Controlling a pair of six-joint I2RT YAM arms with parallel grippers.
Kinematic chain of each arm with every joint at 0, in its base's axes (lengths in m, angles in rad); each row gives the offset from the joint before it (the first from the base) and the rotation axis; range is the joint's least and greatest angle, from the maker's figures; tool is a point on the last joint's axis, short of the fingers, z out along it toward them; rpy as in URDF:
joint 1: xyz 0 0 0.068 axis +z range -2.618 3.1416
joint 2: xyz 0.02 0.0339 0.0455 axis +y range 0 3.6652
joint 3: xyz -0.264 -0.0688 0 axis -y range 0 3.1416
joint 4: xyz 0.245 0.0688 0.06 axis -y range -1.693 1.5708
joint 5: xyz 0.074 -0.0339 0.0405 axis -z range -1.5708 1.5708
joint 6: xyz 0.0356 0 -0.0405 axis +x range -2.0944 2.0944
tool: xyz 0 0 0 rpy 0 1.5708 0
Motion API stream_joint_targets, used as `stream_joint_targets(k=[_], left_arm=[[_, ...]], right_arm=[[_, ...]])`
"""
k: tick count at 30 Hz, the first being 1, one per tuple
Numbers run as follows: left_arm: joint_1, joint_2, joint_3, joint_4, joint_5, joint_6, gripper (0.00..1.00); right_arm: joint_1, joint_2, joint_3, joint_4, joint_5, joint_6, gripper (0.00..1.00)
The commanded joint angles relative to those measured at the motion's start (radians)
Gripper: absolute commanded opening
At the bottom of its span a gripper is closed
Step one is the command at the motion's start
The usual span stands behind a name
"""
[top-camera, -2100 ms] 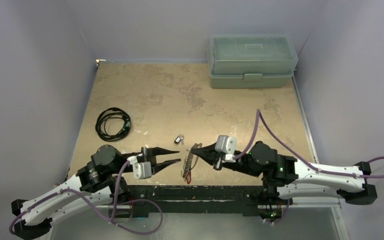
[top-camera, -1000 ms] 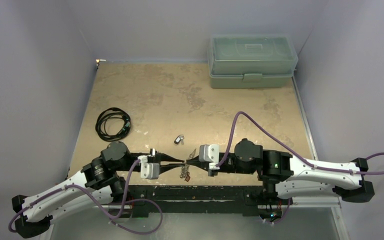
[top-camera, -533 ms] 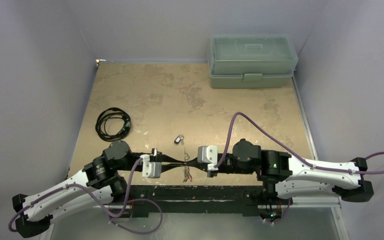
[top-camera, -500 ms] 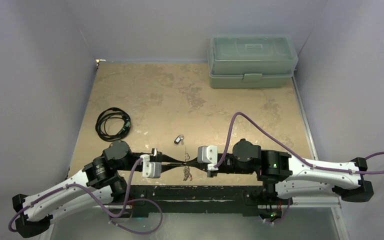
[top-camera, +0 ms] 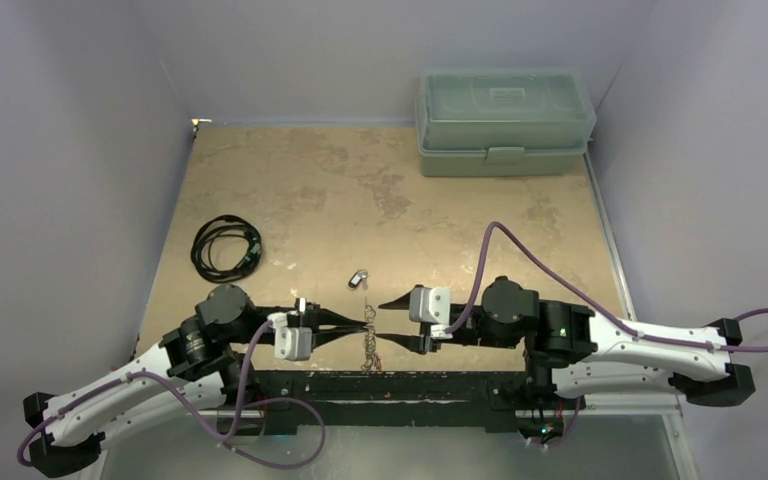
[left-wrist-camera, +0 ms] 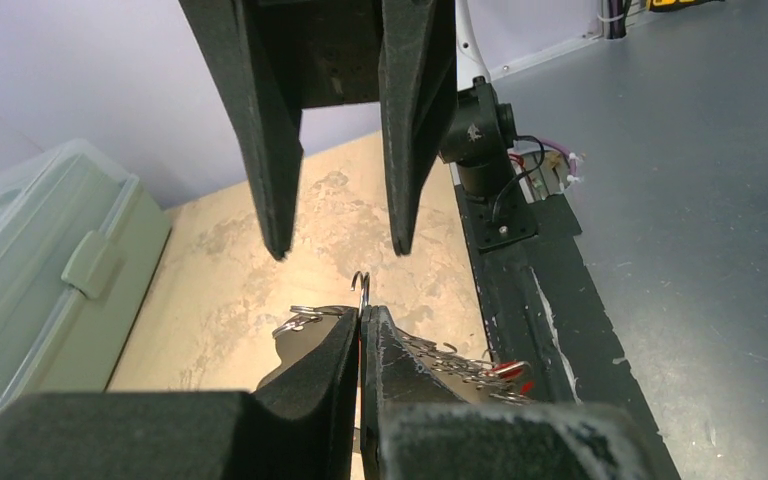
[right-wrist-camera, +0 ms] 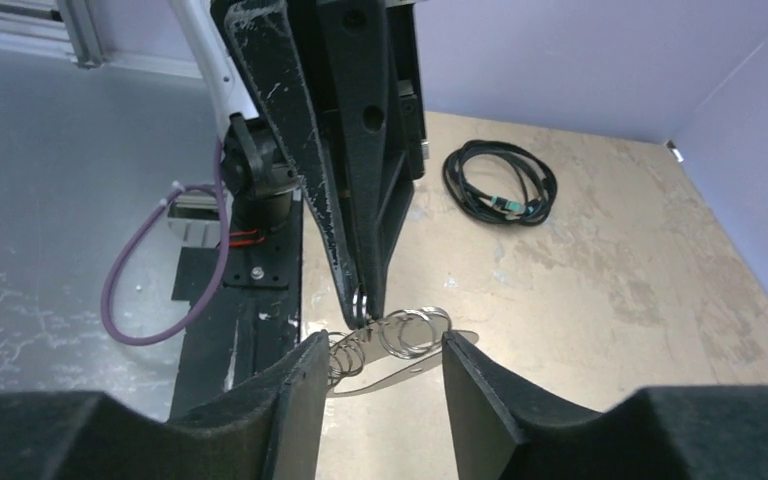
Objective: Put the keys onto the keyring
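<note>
Near the front edge of the table, the left gripper is closed tight on the keyring, which has a red-headed key among its loops. The right gripper faces it with fingers apart and holds nothing. One silvery key lies on the table just behind.

keyring: shiny bare metal; table: matt, mottled tan; box: translucent green plastic; cable: black, rubbery

One keyring, one loose key, one coiled cable, one lidded box.
</note>
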Motion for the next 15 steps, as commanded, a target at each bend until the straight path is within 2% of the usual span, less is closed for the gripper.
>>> stream_joint_targets(k=[1, 4, 9, 12, 15], left_arm=[[0.003, -0.017, -0.013, 0.086, 0.013, 0.022, 0.0], [0.003, -0.039, -0.026, 0.086, 0.016, 0.045, 0.0], [0.003, -0.066, -0.021, 0.027, -0.025, 0.067, 0.0], [0.003, -0.088, -0.005, -0.014, -0.082, 0.07, 0.0], [0.003, -0.103, 0.013, -0.049, -0.203, 0.047, 0.0]], right_arm=[[0.003, -0.059, 0.032, 0.075, 0.048, 0.008, 0.51], [0.004, -0.112, 0.002, 0.14, 0.124, 0.025, 0.58], [0.002, -0.155, -0.069, 0.287, 0.5, 0.121, 0.78], [-0.035, -0.098, -0.04, 0.236, 0.69, 0.223, 0.86], [-0.203, 0.001, 0.049, 0.054, 0.598, 0.418, 0.87]])
